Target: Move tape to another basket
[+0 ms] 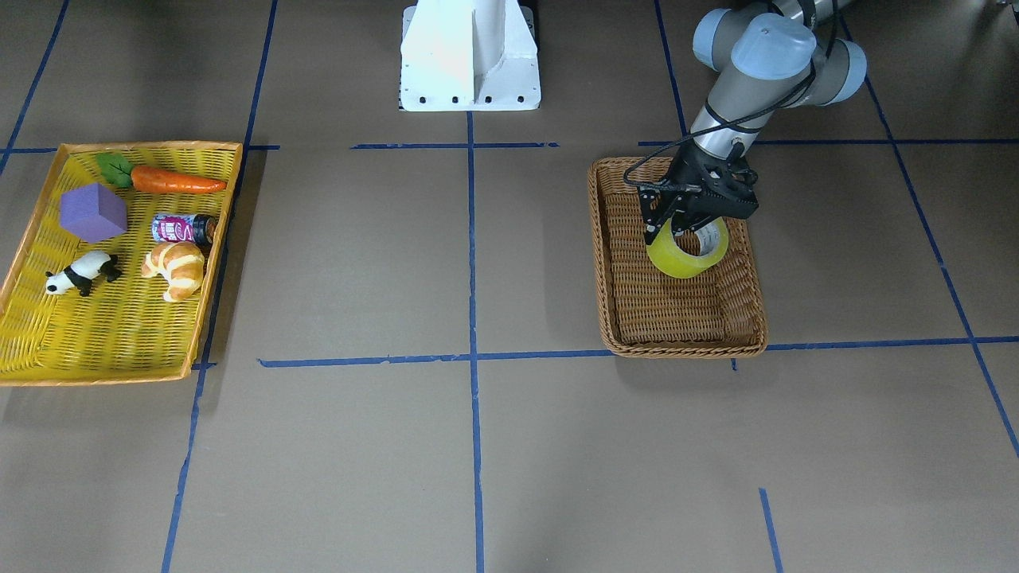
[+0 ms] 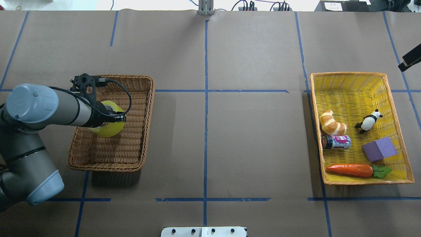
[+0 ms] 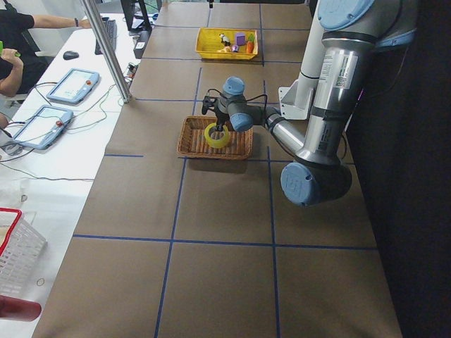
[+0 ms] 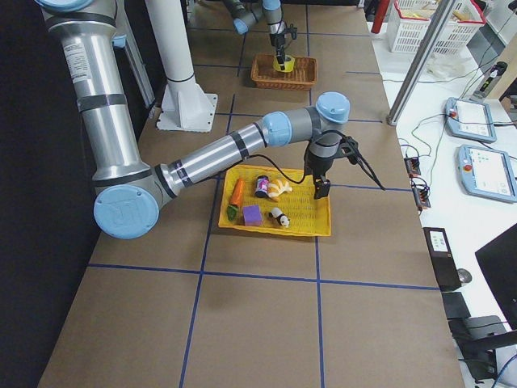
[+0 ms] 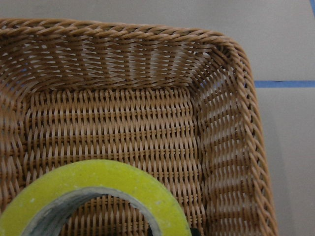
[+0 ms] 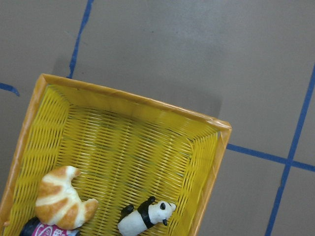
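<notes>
The yellow-green tape (image 1: 677, 260) hangs tilted just above the floor of the brown wicker basket (image 1: 685, 348), near its far-from-camera end. My left gripper (image 1: 683, 224) is opening at the tape's upper rim and reaches down into the basket. In the overhead view the left gripper (image 2: 110, 118) covers part of the tape (image 2: 107, 130) inside the basket (image 2: 108, 168). The left wrist view shows the tape's rim (image 5: 118, 179) close below the camera, over the basket's weave (image 5: 123, 29). My right gripper (image 4: 321, 192) hovers over the yellow tray's outer edge; I cannot tell its state.
The shallow yellow tray (image 2: 348, 74) at the robot's right holds a croissant (image 2: 332, 123), a panda (image 2: 368, 121), a can (image 2: 337, 142), a purple cube (image 2: 380, 148) and a carrot (image 2: 350, 169). The robot's white base (image 1: 470, 56) stands at the table's edge.
</notes>
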`<control>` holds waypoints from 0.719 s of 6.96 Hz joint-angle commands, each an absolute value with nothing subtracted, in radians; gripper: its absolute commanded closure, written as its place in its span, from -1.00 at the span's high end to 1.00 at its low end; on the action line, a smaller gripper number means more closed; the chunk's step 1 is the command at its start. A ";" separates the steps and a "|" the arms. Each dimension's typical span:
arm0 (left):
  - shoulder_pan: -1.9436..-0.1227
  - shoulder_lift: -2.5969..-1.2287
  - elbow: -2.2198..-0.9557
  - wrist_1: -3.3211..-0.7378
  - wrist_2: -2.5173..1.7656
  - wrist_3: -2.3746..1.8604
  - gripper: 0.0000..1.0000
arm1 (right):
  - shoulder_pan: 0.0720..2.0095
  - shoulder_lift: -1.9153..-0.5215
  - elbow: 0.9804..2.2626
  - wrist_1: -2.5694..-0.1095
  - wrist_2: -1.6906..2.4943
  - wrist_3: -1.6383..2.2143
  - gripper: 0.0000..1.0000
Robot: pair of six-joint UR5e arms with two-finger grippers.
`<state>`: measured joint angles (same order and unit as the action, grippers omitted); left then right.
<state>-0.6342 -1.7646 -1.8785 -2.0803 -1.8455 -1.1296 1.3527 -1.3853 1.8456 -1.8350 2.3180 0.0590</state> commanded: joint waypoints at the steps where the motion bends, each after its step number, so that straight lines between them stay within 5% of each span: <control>1: -0.649 -1.705 -1.955 -2.028 -1.873 -1.106 1.00 | 1.435 -1.454 1.789 -1.809 2.426 0.060 1.00; 5: -0.953 -1.698 -2.031 -1.716 -2.121 -0.685 1.00 | 1.518 -1.542 1.676 -1.701 2.427 -0.134 1.00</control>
<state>-0.8384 -1.7018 -2.0290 -1.7957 -2.0298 -0.8377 1.4836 -1.5307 1.7214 -1.7116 2.4270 -0.0567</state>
